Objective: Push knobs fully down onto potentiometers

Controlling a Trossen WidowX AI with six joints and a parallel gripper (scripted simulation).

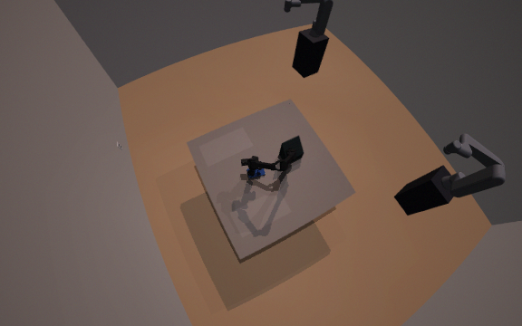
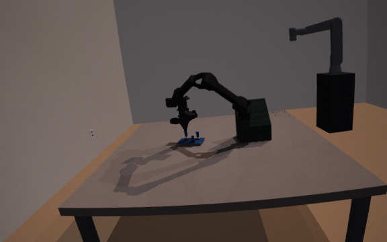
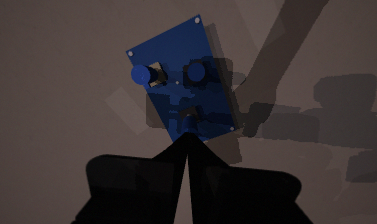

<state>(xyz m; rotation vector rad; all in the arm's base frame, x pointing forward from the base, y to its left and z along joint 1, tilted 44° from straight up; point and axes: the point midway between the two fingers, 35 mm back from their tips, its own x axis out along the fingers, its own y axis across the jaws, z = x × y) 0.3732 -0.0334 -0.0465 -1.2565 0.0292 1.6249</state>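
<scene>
Shadow from the black jointed arm covers much of the blue rectangular circuit board in the wrist view, so the parts along its near half are hard to make out. Three round blue knobs show on the board there: one near the upper left corner, seen partly from the side with its dark potentiometer body beside it; one to its right, seen from straight above; and a third at the near edge, partly hidden behind the tip of the black pincer. Whether that tip touches the third knob cannot be told. The pincer's two fingers meet in a thin seam and hold nothing.

From the exterior view all three knobs can be counted, and the board's short legs are too small to see. The board sits on the grey table, directly under the downward-pointing pincer. In the top view the board is a small blue patch, mostly covered by the arm.

Two grey arms on dark pedestals stand on the floor, well apart from the table.
</scene>
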